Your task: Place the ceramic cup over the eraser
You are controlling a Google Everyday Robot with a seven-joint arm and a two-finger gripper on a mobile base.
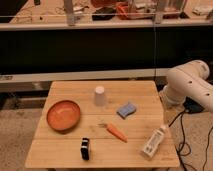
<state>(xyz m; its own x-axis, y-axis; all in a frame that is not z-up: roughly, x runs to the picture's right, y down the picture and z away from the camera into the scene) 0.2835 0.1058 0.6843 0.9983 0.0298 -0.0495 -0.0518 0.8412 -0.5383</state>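
Can barely spot the tool: tucked under the wrist of the bulky white robot arm (192, 85), above the right part of the desk. Spread most of the way, with nothing in it.

Looks like step one, i.e. reaching for the small plain white tapered ceramic cup (100, 96). Sitting untouched near the middle of the desk's far edge, apparently mouth-down with the narrow end up. Handy, no flipping needed.

Tips for doing it well:
- Come in over the far-right corner and pinch around the cup's narrow upper part, squarely, to avoid shoving it toward the far edge.
- Lift straight up and high before travelling. Probably the target: the small black block eraser with a pale stripe (85, 148), standing near the front edge, left of centre. Tall enough to get knocked over by a low rim.
- Steer between the round orange bowl (63, 115) by the left edge and the orange carrot (116, 132) mid-desk.
- Centre, then lower slowly.

Also lying around: a blue rectangular sponge (126, 110) just beside the cup, and a white labelled bottle (154, 141) toward the front-right corner.

Arm pose: mostly a fat link and joint showing, bent, hanging over the right edge, well apart from the cup.
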